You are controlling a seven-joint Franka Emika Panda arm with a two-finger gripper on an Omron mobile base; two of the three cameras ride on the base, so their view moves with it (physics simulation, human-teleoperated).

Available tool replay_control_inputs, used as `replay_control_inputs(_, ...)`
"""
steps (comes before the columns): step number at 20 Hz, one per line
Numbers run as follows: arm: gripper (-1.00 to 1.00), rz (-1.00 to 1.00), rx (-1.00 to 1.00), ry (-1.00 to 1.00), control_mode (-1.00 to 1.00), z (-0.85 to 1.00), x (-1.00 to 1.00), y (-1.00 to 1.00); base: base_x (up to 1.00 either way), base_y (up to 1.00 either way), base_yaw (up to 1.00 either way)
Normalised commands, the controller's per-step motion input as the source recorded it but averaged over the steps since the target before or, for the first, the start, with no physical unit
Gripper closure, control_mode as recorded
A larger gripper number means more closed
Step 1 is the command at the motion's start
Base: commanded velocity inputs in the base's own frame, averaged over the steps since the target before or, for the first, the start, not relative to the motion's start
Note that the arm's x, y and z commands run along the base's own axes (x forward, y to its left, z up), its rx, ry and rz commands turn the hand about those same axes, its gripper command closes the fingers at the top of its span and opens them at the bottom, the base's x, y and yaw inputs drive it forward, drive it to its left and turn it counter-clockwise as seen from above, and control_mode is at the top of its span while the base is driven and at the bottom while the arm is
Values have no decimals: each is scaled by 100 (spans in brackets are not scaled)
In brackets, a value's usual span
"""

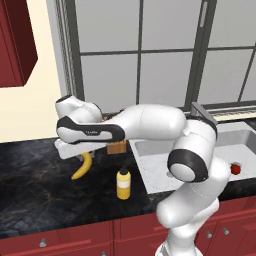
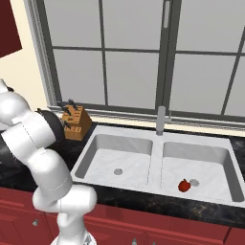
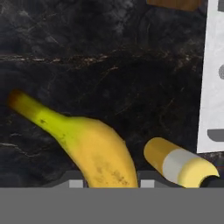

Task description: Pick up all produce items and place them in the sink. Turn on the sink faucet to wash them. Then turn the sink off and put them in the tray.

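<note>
Your gripper (image 3: 109, 186) sits narrowed around the banana (image 3: 87, 144), held up above the bench (image 1: 40, 195) left of the sink (image 1: 150, 172), fruit's long axis running between the fingertips toward the stem.

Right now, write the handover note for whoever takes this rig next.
Hand: holding up the banana, one dark fingertip on each side of it.
Banana: in the gripper, lifted above the black counter left of the sink.
Red fruit: already in the right basin, near the drain.
Faucet: no water visible.
Left: move banana to sink, wash both, turn water off, put both in the tray.
</note>
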Motion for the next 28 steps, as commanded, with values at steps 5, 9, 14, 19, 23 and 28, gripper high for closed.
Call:
replay_control_inputs(5,100,0,0,-4,100,0,-15,0,-56,0,-9)
replay_control_inputs(9,100,0,0,0,100,0,0,0,-73,-34,-23)
replay_control_inputs(14,100,0,0,0,100,0,0,0,-29,-88,-11)
replay_control_inputs(19,100,0,0,0,100,0,0,0,0,-100,-4)
replay_control_inputs(23,100,0,0,0,100,0,0,0,0,-100,-3)
replay_control_inputs(28,100,0,0,0,100,0,0,0,8,-95,-5)
